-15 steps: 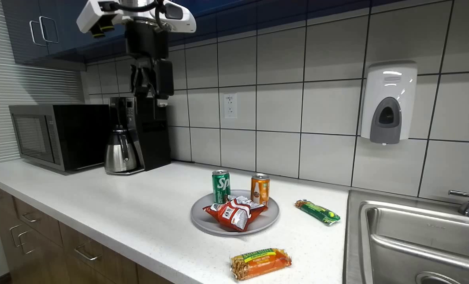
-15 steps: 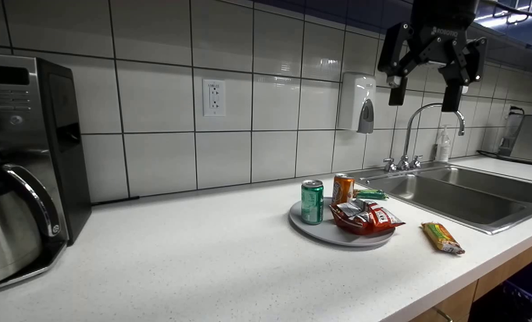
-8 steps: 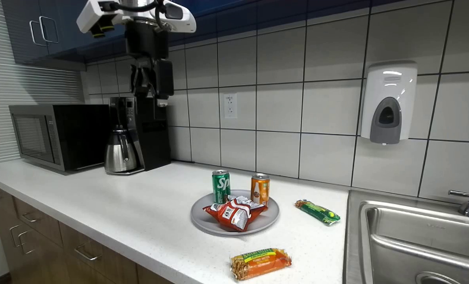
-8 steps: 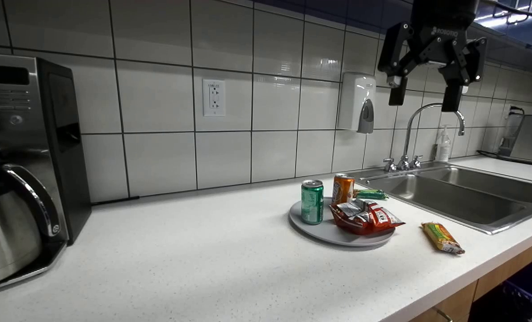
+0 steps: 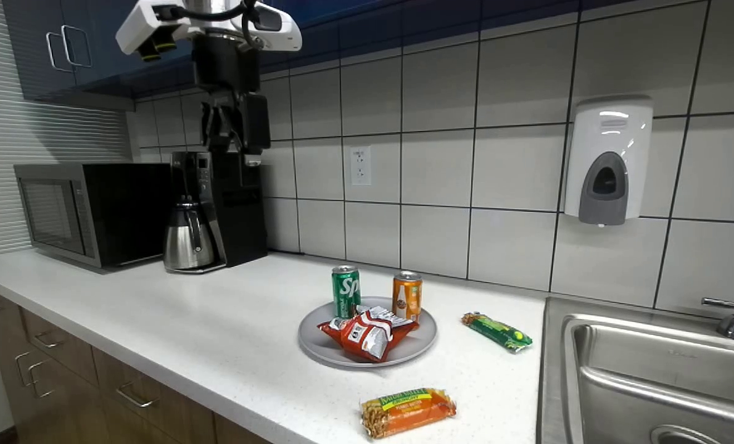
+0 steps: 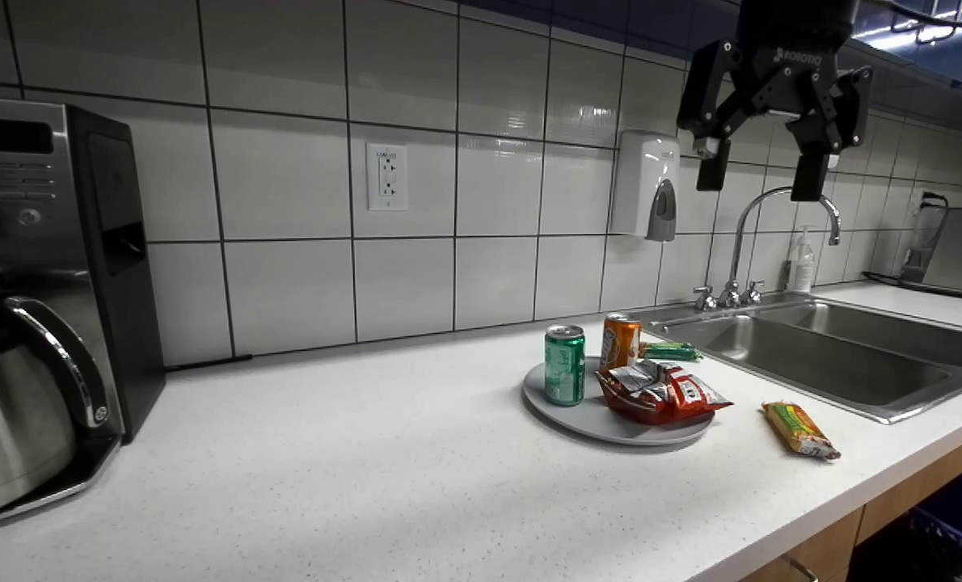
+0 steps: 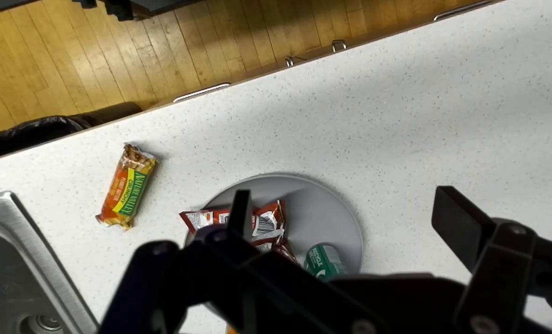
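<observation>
A black Robotiq hand [image 6: 761, 176] hangs well above the white counter [image 6: 327, 461], touching nothing, its two fingers [image 6: 811, 179] spread wide with only air between them. Below, as the wrist view shows, a round grey plate [image 7: 324, 208] on the counter bears the nearest goods: a crumpled red snack bag [image 5: 367, 336], with a green soda can [image 5: 346, 293] lettered "Sp" and an orange soda can [image 5: 407, 296] upright just beside it; whether bag and cans touch cannot be told. The bag looks light, soft and slick, its contents probably easy to crush, so a gentle pinch at a silver end would likely suit it. The cans appear stiff and smooth, perhaps slippery, best taken around the middle of the wall; how full they are does not show. The plate looks rigid and, loaded so, would likely need holding level by its rim. Off the plate, a Nature Valley Crunchy peanut butter bar [image 7: 126, 189] lies near the counter's outer edge, likely brittle inside its wrapper, and a green-wrapped bar [image 5: 499, 333] rests between the plate and the stainless steel sink [image 5: 554, 370]. In both exterior views a coffee maker [image 5: 240, 213] stands well apart from the group, near the tiled wall [image 5: 435, 166], on which a white soap dispenser [image 5: 614, 135] and a power outlet [image 5: 361, 165] are mounted.
</observation>
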Robot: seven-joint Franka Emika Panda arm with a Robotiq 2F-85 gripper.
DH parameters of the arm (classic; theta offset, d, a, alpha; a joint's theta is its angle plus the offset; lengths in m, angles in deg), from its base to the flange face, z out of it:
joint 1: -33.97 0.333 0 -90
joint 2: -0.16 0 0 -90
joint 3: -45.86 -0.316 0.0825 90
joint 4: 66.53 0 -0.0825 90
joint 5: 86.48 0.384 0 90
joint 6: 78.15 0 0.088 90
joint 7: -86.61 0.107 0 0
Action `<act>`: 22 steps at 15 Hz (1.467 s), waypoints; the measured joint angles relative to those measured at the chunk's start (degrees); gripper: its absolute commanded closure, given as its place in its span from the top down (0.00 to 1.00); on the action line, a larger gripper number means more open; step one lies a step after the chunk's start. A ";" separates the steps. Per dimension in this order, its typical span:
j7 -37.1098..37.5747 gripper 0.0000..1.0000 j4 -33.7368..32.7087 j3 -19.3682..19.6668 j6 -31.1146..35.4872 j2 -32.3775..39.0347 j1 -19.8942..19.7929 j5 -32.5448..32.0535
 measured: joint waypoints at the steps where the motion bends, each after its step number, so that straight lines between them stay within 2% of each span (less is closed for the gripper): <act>1: 0.00 1.00 0.02 -0.64 0.47 0.08 0.09 -0.28; 7: 0.78 1.00 0.38 -3.33 4.72 3.11 0.20 -3.88; 15: 0.94 1.00 -0.79 -3.03 12.90 11.47 0.04 -9.06; 22: 0.94 1.00 -5.53 -2.84 15.10 18.55 0.08 -9.76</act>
